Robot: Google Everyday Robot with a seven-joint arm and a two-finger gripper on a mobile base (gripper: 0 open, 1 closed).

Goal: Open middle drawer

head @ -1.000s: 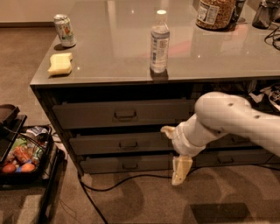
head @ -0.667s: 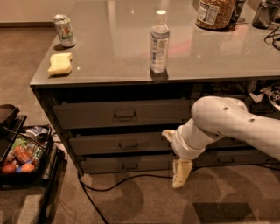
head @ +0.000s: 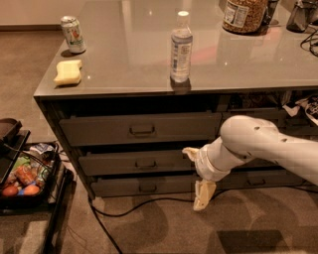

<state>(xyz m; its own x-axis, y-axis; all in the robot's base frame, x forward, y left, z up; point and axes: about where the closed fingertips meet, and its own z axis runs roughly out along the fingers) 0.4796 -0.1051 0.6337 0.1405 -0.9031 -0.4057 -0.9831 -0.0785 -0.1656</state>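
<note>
The middle drawer (head: 114, 163) is the mid-height dark grey front under the counter, with a small metal loop handle (head: 145, 163) at its centre. Its front stands about level with the drawers above and below. My gripper (head: 191, 177) hangs on the white arm (head: 258, 146) that comes in from the right. It is in front of the right end of the middle drawer, to the right of the handle and apart from it. Its cream fingers (head: 203, 195) are spread apart and hold nothing.
A taller drawer (head: 99, 130) is above and a short drawer (head: 114, 187) below. The counter (head: 124, 59) bears a water bottle (head: 181, 48), a can (head: 73, 34), a yellow sponge (head: 68, 72) and a jar (head: 243, 15). A cart with groceries (head: 22, 173) stands left. A black cable (head: 124, 211) crosses the floor.
The arm has sunk slightly. The gripper has stayed at nearly the same spot before the drawers. The drawers have not moved.
</note>
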